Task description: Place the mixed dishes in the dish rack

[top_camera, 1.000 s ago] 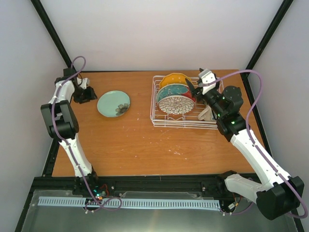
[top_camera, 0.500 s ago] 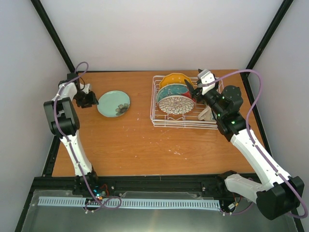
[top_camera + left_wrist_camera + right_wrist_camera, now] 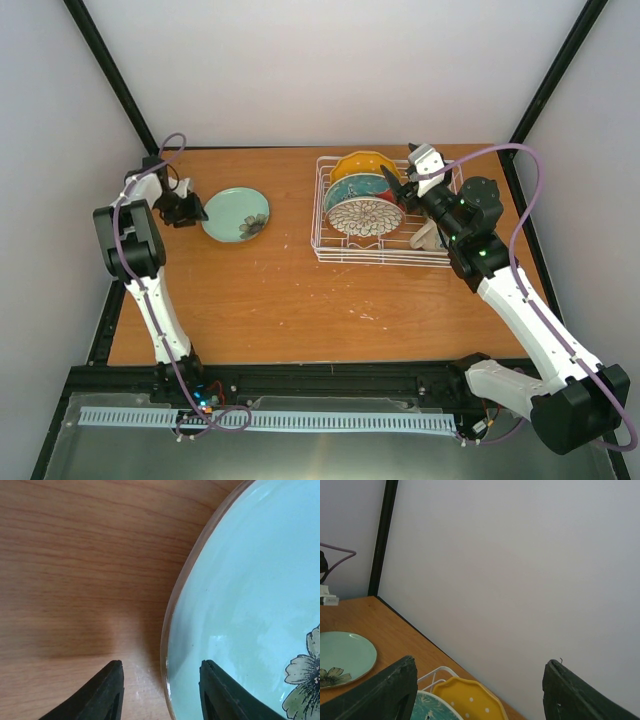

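Left gripper (image 3: 161,663) at the rim of the small teal bowl (image 3: 236,214), three plates standing in the dish rack (image 3: 380,258).
The left gripper's fingers are spread and stand on both sides of the bowl's left rim. The bowl lies flat on the table (image 3: 280,290), well apart from the rack, on its left. The right gripper (image 3: 404,186) hangs above the rack, also spread.

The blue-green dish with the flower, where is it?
In the top view, the blue-green dish lies on the left side of the table, outside the dish rack, its left rim inside the left pincer.
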`<state>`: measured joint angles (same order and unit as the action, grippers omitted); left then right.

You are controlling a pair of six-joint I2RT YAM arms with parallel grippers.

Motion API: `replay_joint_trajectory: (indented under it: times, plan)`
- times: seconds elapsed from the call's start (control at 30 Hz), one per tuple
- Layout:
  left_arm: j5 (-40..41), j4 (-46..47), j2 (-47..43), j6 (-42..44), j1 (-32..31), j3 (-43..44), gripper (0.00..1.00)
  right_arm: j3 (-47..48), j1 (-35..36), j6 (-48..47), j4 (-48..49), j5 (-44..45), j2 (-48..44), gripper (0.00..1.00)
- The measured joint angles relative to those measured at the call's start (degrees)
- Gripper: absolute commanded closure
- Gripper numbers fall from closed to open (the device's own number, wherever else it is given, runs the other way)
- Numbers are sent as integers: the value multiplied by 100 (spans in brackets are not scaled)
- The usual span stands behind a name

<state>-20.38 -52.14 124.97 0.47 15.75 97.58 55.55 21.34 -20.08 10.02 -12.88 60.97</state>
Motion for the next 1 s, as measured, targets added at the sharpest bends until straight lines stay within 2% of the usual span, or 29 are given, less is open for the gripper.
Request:
replay_joint_trajectory:
  times: [0.57,0.7,0.87,1.0]
  plan:
    - [-649,177,317,59,-17,31,68,4,0,0,0,-116,37,34]
    - [-837,223,400,68,-39,87,77,28,0,2,2,-131,52,34]
    - [-1209,291,518,66,-37,144,98,33,0,2,2,-131,68,34]
    - [-1888,271,551,13,-52,160,100,33,0,2,2,-133,103,34]
